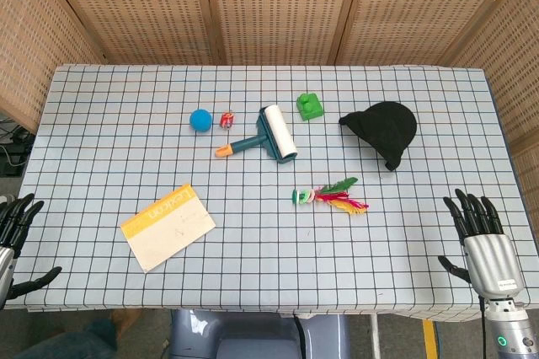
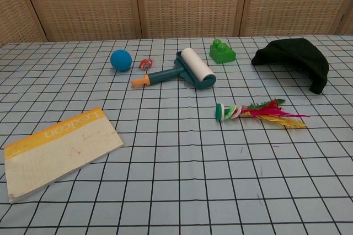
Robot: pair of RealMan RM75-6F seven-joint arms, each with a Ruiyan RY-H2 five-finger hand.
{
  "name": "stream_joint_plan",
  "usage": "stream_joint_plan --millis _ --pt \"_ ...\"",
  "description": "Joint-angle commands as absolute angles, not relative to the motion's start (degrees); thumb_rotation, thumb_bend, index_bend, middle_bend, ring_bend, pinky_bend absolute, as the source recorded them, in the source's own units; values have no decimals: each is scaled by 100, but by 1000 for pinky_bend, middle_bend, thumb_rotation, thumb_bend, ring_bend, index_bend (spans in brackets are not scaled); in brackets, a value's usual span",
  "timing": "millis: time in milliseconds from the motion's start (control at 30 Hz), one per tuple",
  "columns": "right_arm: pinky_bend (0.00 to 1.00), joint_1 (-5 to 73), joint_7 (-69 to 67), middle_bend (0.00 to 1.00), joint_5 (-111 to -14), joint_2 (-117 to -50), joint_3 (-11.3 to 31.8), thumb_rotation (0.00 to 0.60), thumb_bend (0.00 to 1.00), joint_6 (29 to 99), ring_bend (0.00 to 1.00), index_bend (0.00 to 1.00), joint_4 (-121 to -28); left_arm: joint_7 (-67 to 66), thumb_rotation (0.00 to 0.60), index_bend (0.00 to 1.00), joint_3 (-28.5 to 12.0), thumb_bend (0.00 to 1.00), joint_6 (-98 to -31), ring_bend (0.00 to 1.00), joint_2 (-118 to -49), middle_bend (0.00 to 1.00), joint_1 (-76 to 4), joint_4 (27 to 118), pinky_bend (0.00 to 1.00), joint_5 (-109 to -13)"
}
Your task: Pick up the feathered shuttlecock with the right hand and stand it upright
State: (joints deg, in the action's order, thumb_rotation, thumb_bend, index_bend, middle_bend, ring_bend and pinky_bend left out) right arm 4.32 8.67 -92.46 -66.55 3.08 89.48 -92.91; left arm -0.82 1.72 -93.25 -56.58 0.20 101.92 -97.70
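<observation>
the right hand (image 1: 482, 237) waits empty, fingers spread, well apart from the shuttlecock (image 1: 328, 197) lying flat. grabbing its soft feathers could crush them, and the shuttlecock might topple when stood up.

One shuttlecock (image 1: 329, 197), one ball (image 1: 200, 120), two hands (image 1: 482, 239)
</observation>
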Motion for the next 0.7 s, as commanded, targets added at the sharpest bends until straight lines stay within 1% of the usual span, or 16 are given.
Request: stream_joint_plan --millis 33,233,333,433,467,500,533,567,633,700 --pt "0 445 874 0 -9237 -6666 302 600 0 8911 0 62 -9274 -96 600 0 171 0 -9296 0 -5661 0 3 10204 0 -9767" --pt "0 587 958 0 -9172 -6783 282 600 0 8596 0 71 -9219 -91 600 0 158 0 -9285 0 -5678 0 -9 10191 0 -9749" --pt "0 804 997 0 -9142 -6826 326 600 0 8264 0 104 -9290 -57 600 0 126 0 -9236 0 -5676 0 -39 10167 0 -9673" --pt "0 1227 1024 0 -8964 -6802 456 600 0 7583 0 175 -9491 -49 600 0 90 0 -9126 0 -5679 0 -91 10168 0 -9559" --pt "0 1431 996 0 -8852 -6785 524 600 0 7250 0 219 -9589 -55 600 0 76 0 -9080 0 -5685 0 -115 10172 0 -9520" --pt "0 1502 986 0 -8792 -6769 552 600 5 7130 0 268 -9628 -59 600 0 70 0 -9065 0 -5687 0 -123 10174 0 -9504" --pt "0 1767 934 0 -8658 -6791 660 600 18 6748 0 299 -9721 -85 600 0 57 0 -9016 0 -5697 0 -142 10171 0 -9449" --pt "0 1921 954 0 -8556 -6822 737 600 52 6543 0 337 -9721 -101 600 0 47 0 -8988 0 -5706 0 -153 10165 0 -9412" --pt "0 2217 1187 0 -8329 -6961 900 600 135 6213 0 380 -9624 -130 600 0 15 0 -8927 0 -5722 0 -181 10165 0 -9316" --pt "0 2391 1408 0 -8131 -7111 1005 600 214 6049 0 419 -9511 -146 600 0 -13 0 -8879 0 -5725 0 -205 10174 0 -9243"
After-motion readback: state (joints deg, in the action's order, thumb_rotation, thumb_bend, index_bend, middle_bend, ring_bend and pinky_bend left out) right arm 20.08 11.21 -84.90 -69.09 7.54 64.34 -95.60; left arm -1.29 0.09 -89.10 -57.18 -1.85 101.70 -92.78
